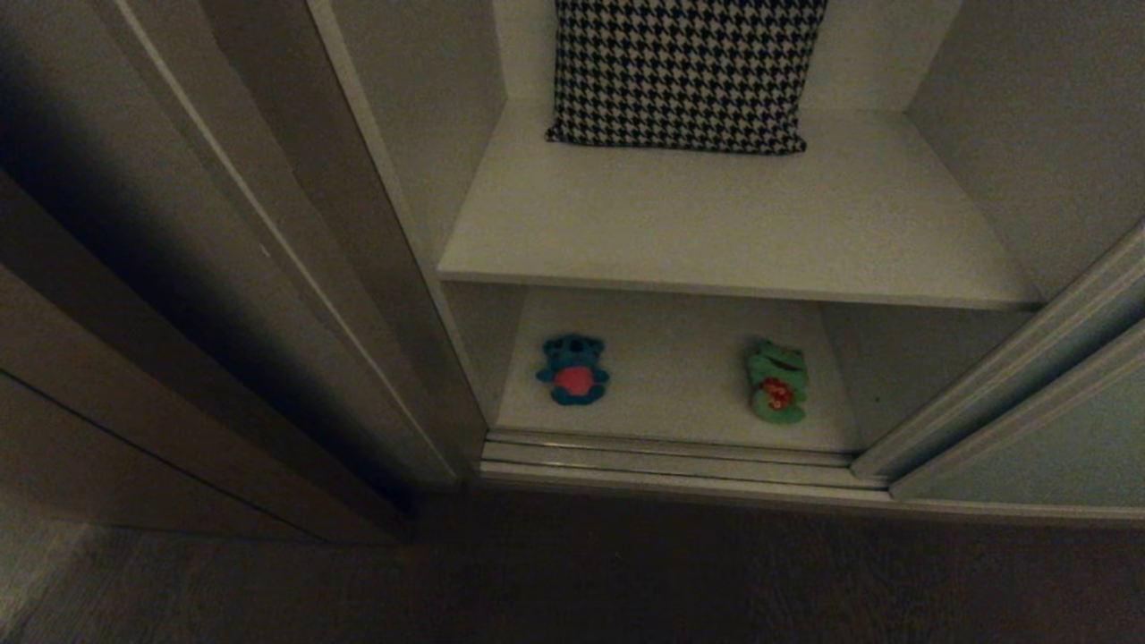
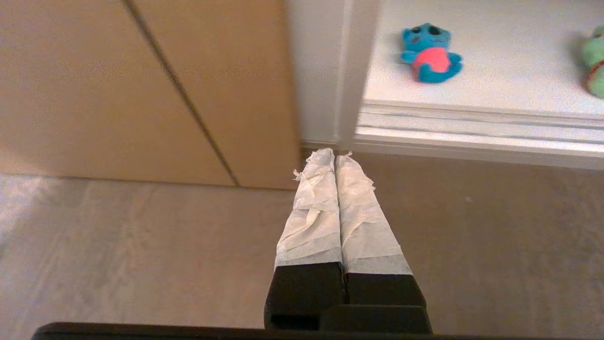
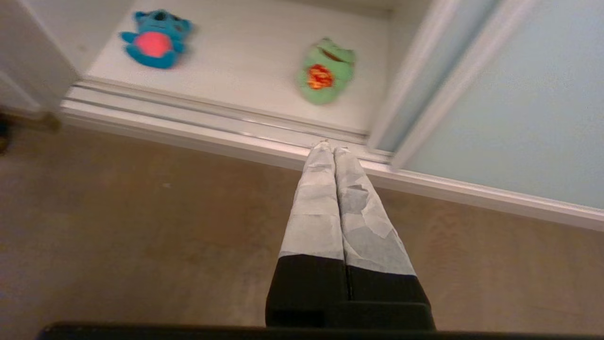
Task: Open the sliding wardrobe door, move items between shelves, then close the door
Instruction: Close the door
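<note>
Blue plush toy [image 1: 572, 368] and green frog [image 1: 777, 380] lie apart on the lower shelf [image 1: 671, 394], sliding wardrobe door [image 1: 1029, 429] open at right. Left gripper [image 2: 335, 153] and right gripper [image 3: 329, 147] hang over the floor [image 2: 118, 245], fingers pressed together, empty.
</note>
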### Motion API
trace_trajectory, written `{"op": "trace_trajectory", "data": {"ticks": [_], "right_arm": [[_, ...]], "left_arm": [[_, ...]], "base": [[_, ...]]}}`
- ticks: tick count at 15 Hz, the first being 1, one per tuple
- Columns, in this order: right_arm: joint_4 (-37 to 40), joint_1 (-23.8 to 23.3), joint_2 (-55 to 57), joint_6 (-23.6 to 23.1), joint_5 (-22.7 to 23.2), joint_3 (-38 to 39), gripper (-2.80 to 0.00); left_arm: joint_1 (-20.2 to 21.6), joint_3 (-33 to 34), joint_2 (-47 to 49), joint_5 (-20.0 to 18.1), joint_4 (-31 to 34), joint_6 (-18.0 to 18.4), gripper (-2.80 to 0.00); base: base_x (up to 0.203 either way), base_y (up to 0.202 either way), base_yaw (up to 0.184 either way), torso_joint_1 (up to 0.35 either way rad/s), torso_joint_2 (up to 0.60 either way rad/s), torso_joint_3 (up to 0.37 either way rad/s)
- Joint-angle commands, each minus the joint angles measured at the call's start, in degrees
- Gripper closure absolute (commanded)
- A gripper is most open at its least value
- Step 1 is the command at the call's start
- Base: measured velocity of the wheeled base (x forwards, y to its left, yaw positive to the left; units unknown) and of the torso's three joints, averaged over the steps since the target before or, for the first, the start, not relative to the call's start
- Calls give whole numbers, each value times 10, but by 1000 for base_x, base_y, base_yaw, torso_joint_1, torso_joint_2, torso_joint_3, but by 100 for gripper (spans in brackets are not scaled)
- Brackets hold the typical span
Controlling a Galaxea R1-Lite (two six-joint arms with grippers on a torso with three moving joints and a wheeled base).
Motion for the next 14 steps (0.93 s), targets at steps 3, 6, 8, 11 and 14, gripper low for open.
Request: {"op": "trace_trajectory", "data": {"ticks": [3, 6, 8, 11, 14], "right_arm": [[0, 0, -1, 0, 0, 1, 0], [0, 0, -1, 0, 0, 1, 0], [0, 0, -1, 0, 0, 1, 0], [0, 0, -1, 0, 0, 1, 0], [0, 0, -1, 0, 0, 0, 0]], "left_arm": [[0, 0, 1, 0, 0, 0, 0], [0, 0, 1, 0, 0, 0, 0], [0, 0, 1, 0, 0, 0, 0], [0, 0, 1, 0, 0, 0, 0], [0, 0, 1, 2, 0, -7, 0]], "base": [[0, -199, 1, 4, 3, 4], [0, -200, 2, 4, 2, 4], [0, -198, 4, 1, 2, 4], [0, -196, 1, 6, 2, 2], [0, -196, 2, 3, 3, 3]]}}
